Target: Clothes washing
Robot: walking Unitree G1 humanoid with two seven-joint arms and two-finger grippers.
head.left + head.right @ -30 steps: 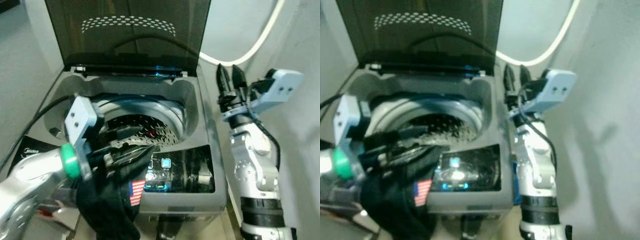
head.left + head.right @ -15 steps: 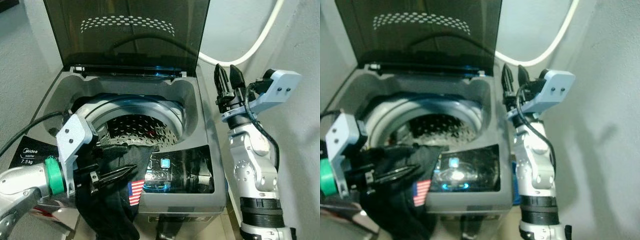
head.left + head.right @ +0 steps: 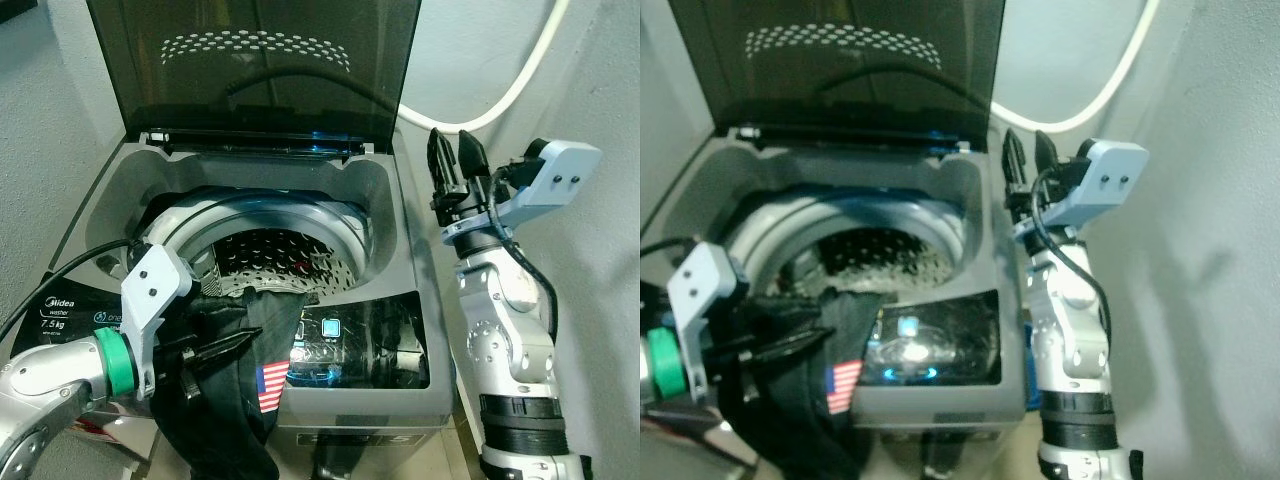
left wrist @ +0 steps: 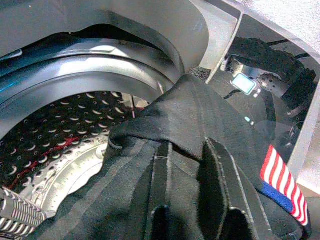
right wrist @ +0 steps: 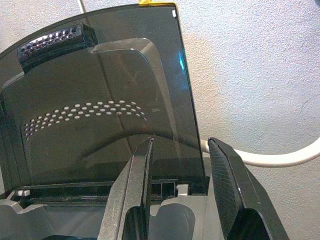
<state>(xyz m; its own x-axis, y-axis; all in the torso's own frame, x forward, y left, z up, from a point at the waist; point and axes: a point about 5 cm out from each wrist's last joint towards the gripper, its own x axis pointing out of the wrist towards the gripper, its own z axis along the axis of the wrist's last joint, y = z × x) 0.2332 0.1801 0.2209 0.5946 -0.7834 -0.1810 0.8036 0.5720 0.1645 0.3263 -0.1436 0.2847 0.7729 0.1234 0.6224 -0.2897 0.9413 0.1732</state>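
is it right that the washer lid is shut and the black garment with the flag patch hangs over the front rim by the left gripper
No: the lid is open, standing upright behind the drum, as the left eye view shows. The black garment does hang over the front rim by the left gripper.
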